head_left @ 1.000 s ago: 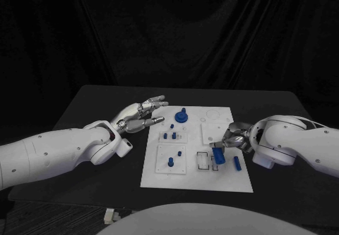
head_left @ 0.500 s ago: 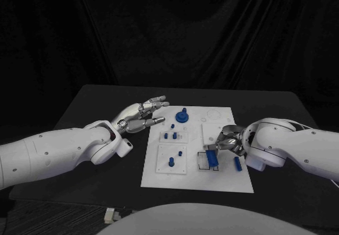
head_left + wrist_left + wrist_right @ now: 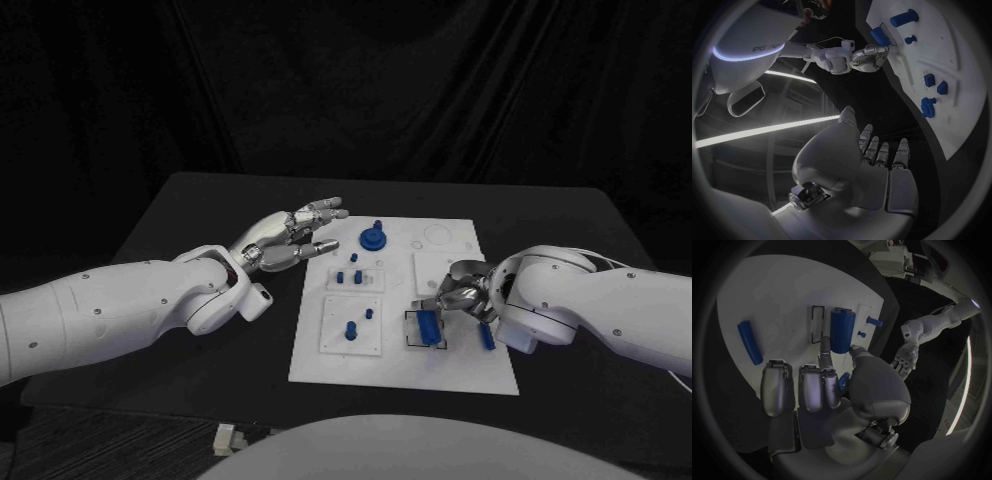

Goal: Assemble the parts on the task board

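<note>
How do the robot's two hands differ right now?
The left hand hovers off the task board's edge with fingers spread and nothing in them; the right hand is over the board, fingers curled down at a blue block over a black-outlined slot. It grips the block. Both are silver hands on white arms.

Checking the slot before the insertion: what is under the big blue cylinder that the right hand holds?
Under the big blue cylinder held by the right hand lies a black-outlined rectangular slot on the white task board. The board directly beneath is covered.
</note>
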Controlling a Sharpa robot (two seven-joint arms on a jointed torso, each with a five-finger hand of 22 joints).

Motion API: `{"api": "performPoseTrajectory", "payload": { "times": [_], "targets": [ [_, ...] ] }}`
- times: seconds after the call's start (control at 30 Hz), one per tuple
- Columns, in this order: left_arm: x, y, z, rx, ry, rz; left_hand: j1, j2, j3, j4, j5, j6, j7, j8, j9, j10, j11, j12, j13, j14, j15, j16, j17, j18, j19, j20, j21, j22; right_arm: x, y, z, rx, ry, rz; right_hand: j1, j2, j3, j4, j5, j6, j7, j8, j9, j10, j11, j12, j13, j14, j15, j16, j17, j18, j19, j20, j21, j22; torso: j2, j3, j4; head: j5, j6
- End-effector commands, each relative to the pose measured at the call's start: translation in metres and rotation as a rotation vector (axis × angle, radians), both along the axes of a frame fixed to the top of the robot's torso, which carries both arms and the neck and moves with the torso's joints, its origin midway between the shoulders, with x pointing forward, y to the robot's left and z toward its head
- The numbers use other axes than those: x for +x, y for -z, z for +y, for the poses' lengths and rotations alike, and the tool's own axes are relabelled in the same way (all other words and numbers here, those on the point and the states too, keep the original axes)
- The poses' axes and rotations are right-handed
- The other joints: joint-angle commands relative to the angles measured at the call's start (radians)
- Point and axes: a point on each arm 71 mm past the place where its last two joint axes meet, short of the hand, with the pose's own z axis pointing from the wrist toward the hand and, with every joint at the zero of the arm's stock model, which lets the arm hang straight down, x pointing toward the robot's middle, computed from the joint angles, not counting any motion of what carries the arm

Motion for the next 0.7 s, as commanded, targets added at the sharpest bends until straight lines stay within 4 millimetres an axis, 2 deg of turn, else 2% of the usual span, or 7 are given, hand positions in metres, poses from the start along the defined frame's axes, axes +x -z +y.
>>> {"api": "performPoseTrajectory", "payload": {
  "times": [0.03,0.27,0.3,0.53,0.7],
  "targets": [
    [-0.0029,-0.0051,-0.0027,-0.053,0.043,-0.046,0.0,0.01,0.005,0.0,-0.005,-0.005,0.0,-0.004,-0.001,0.001,0.006,-0.005,-0.002,0.0,0.005,-0.004,-0.001,0.017,0.001,0.006,0.006,0.002,-0.0014,0.0016,0.0007,-0.01,-0.005,0.01,-0.015,-0.001,0.027,-0.021,-0.012,-0.008,0.003,-0.007,-0.002,0.097,0.008,-0.005,0.23,0.06,0.005,-0.006,0.013,-0.001,0.043,0.002,-0.004,0.213,0.0,0.0001,-0.0004,0.001,0.0],
    [-0.003,-0.0048,-0.0027,-0.053,0.046,-0.041,0.0,0.011,0.005,0.0,-0.004,-0.007,0.0,-0.004,-0.001,0.001,0.007,-0.005,-0.002,0.0,0.007,-0.004,-0.001,0.018,0.003,0.008,0.007,0.006,-0.0027,0.0018,0.0023,-0.011,-0.014,0.013,-0.034,0.003,0.018,-0.007,-0.086,-0.008,0.004,-0.011,-0.001,0.097,0.01,-0.003,0.232,0.062,0.007,-0.003,0.018,-0.003,0.046,0.005,0.001,0.215,0.0,0.0002,-0.0001,0.002,0.0],
    [-0.003,-0.0048,-0.0028,-0.053,0.046,-0.04,0.0,0.011,0.005,0.0,-0.004,-0.007,0.0,-0.004,-0.001,0.001,0.007,-0.005,-0.002,0.0,0.007,-0.004,-0.001,0.018,0.003,0.008,0.007,0.006,-0.0027,0.0019,0.0024,-0.012,-0.015,0.014,-0.039,0.004,0.013,-0.003,-0.12,-0.008,0.004,-0.011,0.0,0.097,0.01,-0.002,0.233,0.062,0.007,-0.003,0.019,-0.003,0.046,0.006,0.001,0.215,0.0,0.0002,0.0003,0.002,0.0],
    [-0.0029,-0.0045,-0.0032,-0.052,0.048,-0.036,0.0,0.011,0.005,0.0,-0.004,-0.007,0.0,-0.004,-0.001,0.001,0.006,-0.005,-0.002,0.0,0.008,-0.004,-0.001,0.018,0.004,0.009,0.008,0.006,-0.0031,0.002,0.0026,-0.012,-0.018,0.016,-0.056,0.006,-0.004,0.012,-0.188,-0.009,0.004,-0.012,0.003,0.098,0.01,-0.002,0.234,0.062,0.007,-0.003,0.018,-0.003,0.046,0.006,0.001,0.215,0.0,0.0004,0.0006,0.001,0.0],
    [-0.0028,-0.0042,-0.0035,-0.052,0.049,-0.034,0.0,0.011,0.005,0.0,-0.004,-0.007,0.0,-0.004,-0.001,0.001,0.006,-0.005,-0.002,0.0,0.008,-0.004,-0.001,0.018,0.004,0.009,0.008,0.006,-0.0032,0.002,0.0022,-0.013,-0.018,0.016,-0.074,0.006,-0.028,0.033,-0.266,-0.01,0.004,-0.013,0.007,0.098,0.011,-0.002,0.235,0.062,0.008,-0.002,0.017,-0.003,0.046,0.006,0.001,0.215,0.0,0.0003,-0.0001,0.001,0.0]
  ]
}}
